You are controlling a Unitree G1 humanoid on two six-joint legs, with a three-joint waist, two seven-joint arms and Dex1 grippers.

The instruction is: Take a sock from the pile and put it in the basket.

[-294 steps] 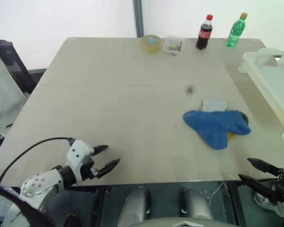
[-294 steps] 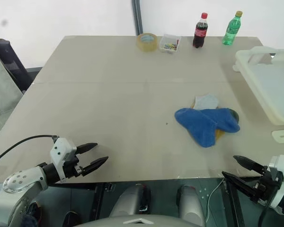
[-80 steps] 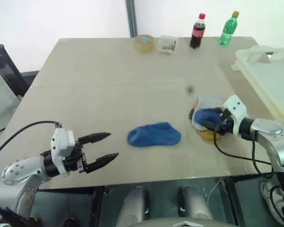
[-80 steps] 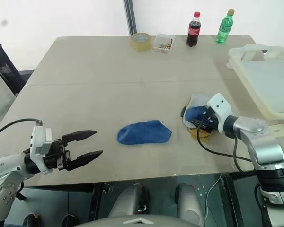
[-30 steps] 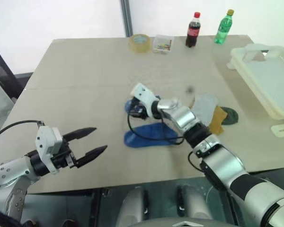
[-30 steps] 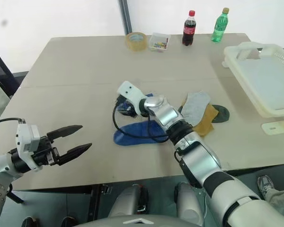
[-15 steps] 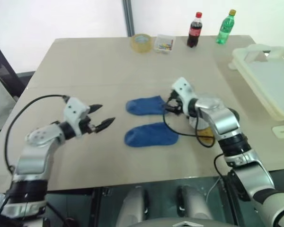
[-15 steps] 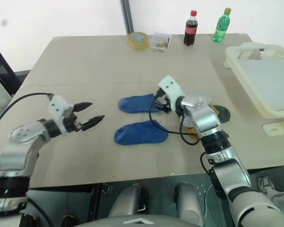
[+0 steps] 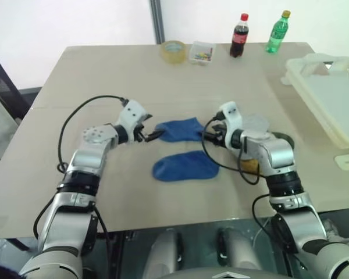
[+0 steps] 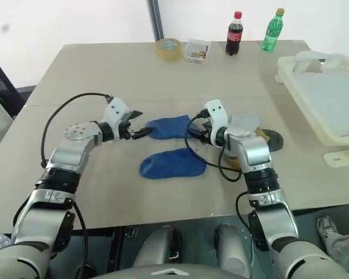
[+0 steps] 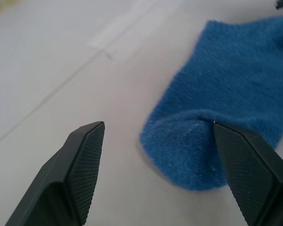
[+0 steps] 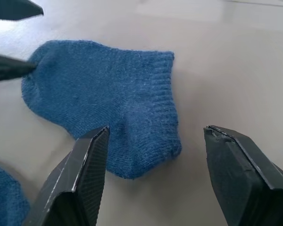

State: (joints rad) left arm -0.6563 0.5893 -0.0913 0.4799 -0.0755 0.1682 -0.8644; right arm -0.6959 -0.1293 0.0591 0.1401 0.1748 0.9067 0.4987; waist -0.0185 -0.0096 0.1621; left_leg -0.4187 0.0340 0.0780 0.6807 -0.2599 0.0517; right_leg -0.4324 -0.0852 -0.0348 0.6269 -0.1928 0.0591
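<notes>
A plain royal-blue sock lies flat on the worktop, a second blue sock flat just nearer, the remaining pile of grey, mustard and dark green socks to their right, and the cream basket at the far right edge.

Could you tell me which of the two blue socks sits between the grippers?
The farther blue sock, flanked by the left gripper and right gripper; the nearer one lies below them.
</notes>
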